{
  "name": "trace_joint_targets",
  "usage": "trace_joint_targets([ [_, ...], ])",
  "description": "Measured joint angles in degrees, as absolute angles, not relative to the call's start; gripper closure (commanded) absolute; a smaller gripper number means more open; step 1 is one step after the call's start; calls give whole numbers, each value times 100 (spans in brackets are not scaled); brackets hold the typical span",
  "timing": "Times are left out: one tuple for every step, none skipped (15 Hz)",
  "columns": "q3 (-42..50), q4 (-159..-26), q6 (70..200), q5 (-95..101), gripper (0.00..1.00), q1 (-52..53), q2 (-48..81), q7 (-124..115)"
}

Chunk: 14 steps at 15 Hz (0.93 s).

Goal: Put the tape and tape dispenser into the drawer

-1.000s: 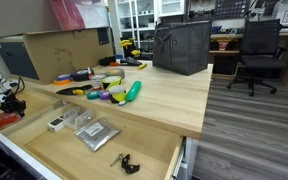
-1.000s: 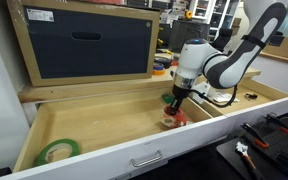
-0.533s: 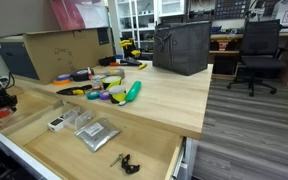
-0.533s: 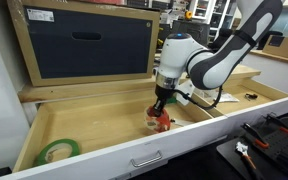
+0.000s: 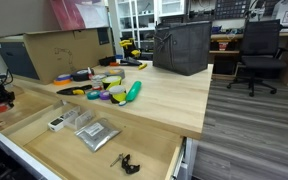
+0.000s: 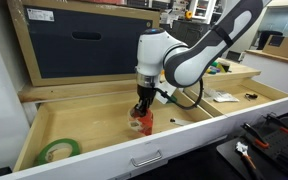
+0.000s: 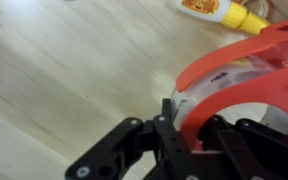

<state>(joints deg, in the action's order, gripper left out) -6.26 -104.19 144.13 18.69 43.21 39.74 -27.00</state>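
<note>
The gripper (image 6: 141,114) is pinched on the red dispenser (image 6: 145,124), low over the drawer (image 6: 89,128); next it should lower and let go

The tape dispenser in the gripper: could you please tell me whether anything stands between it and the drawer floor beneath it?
Nothing visible does. The gripper holds the tape dispenser low over bare plywood in the drawer's wide compartment. The green tape roll lies well apart, near a front corner.
</note>
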Motion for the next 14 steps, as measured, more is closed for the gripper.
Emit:
trace_joint_targets([
  [-625, -10201, 14294, 1767, 94, 4315, 4094, -2617],
  [-624, -9982, 14186, 1668, 94, 4309, 4213, -2561],
  [-624, -9759, 14073, 1586, 94, 4305, 4332, -2492],
  [-625, -9538, 13964, 1517, 94, 4304, 4448, -2450],
  [-627, -9318, 13838, 1453, 94, 4307, 4564, -2396],
  [-631, -9095, 13702, 1420, 94, 4315, 4681, -2380],
  [-638, -8881, 13563, 1406, 94, 4329, 4796, -2379],
  [-658, -8672, 13428, 1393, 94, 4342, 4914, -2379],
  [-681, -8477, 13298, 1383, 94, 4366, 5028, -2379],
  [-693, -8294, 13181, 1376, 94, 4407, 5141, -2379],
  [-696, -8136, 13082, 1374, 76, 4458, 5241, -2379],
  [-695, -7986, 12960, 1373, 76, 4509, 5335, -2379],
  [-693, -7866, 12868, 1372, 76, 4550, 5413, -2379],
  [-692, -7783, 12832, 1372, 76, 4576, 5470, -2379],
])
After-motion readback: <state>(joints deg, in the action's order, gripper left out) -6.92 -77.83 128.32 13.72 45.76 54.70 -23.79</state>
